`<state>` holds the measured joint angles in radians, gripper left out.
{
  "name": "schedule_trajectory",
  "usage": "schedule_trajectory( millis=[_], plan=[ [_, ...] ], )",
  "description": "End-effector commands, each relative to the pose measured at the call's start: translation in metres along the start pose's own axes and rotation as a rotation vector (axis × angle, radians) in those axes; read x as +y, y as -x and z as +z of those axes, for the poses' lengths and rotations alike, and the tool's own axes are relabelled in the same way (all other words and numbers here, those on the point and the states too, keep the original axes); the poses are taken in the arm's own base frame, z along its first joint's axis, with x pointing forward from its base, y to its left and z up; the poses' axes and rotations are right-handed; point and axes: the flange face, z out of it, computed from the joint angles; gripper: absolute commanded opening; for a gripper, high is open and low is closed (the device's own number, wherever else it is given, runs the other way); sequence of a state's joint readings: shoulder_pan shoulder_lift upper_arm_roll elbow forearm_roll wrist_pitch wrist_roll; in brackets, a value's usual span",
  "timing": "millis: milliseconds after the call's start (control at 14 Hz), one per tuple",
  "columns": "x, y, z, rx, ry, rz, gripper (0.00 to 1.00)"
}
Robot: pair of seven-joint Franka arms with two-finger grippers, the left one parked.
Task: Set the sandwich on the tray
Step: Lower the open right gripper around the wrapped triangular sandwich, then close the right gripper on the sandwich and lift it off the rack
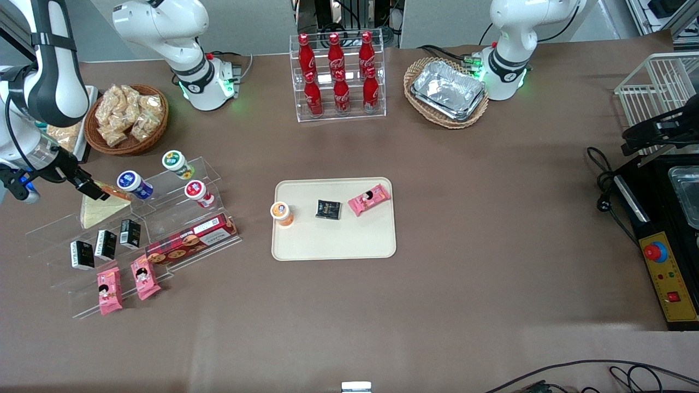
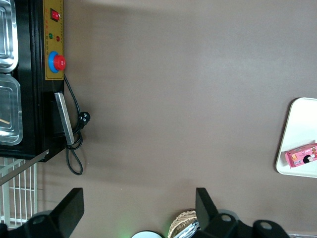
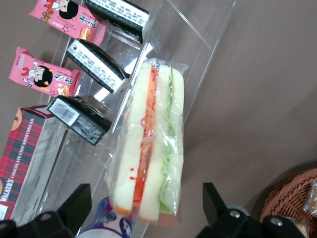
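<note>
Gripper (image 3: 143, 210) hangs directly above the sandwich (image 3: 151, 148), fingers spread wide with the wedge's filling edge still below them, not yet clamped; sandwich rests on the clear display stand (image 1: 60, 232), its long axis crosswise to the finger gap; tray (image 1: 333, 240) lies well apart toward table centre.

Pretty plain setup: one big table (image 1: 491, 245) under a matte brown cover takes up nearly the whole front view, with a few faint creases and a soft pale sheen (image 1: 235, 322) from overhead light near the camera edge. Farther from the camera than the table there's grey floor (image 1: 262, 22) and some dark frame legs. At the parked arm's end sit a white wire rack (image 1: 658, 87) and a black box (image 1: 636, 213) with a yellow panel (image 1: 670, 284) and a red button (image 1: 654, 251); a black cable (image 1: 599, 180) is coiled beside it. More cables (image 1: 600, 371) trail along the near edge.
</note>
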<state>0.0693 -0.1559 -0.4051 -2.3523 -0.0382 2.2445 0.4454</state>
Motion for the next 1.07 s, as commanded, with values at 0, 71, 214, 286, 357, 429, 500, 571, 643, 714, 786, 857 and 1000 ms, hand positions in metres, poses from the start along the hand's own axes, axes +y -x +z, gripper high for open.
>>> schedule_trajectory(
  millis=[0,71,214,286,357,429,500,571,643,714,786,857,1000],
  plan=[
    [0.002,-0.004,0.010,0.015,-0.012,0.007,1.00],
    [0.005,-0.006,0.015,0.017,-0.009,0.001,1.00],
    [0.004,-0.009,0.022,0.023,-0.001,-0.012,1.00],
    [0.004,-0.009,0.023,0.022,0.000,-0.020,1.00],
    [0.007,-0.011,0.024,0.020,0.002,-0.014,0.97],
    [0.006,-0.012,0.024,0.024,0.000,-0.013,0.94],
    [0.006,-0.012,0.023,0.029,-0.004,-0.012,0.79],
    [0.006,-0.013,0.024,0.030,-0.002,-0.016,0.79],
    [0.005,-0.013,0.023,0.032,-0.001,-0.025,0.76],
    [0.004,-0.013,0.024,0.024,0.007,-0.068,0.60],
    [0.003,-0.013,0.024,0.023,0.006,-0.122,0.27],
    [0.003,-0.014,0.024,0.025,0.006,-0.134,0.18],
    [0.003,-0.015,0.026,0.021,0.011,-0.145,0.16]
  ],
)
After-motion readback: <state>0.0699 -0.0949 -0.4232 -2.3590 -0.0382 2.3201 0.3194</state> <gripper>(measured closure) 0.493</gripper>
